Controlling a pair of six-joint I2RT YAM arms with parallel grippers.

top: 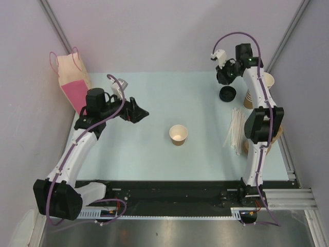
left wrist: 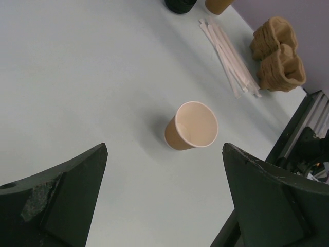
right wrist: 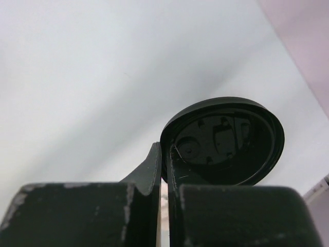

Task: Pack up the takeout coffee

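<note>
We note the lidless paper cup (top: 178,135) upright at mid-surface (top: 133,149), near-left of the right hand (right wrist: 163,170), which is clamped on the black lid (right wrist: 226,139) by its rim. The left hand (top: 140,114), fingers apart, is nearer.

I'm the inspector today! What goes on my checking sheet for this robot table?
Surface: pale blue table, no spills seen.
Job's things: paper cup upright mid-table, lidless; black lid in the right gripper.
Clutter: pink bag, cup stack, white sticks, pulp carriers.
Grippers: left gripper open, holding nothing; right gripper shut on the lid's rim.
Cables: purple cable looping along each arm.
Surroundings: plain walls, metal rail at the near edge.
</note>
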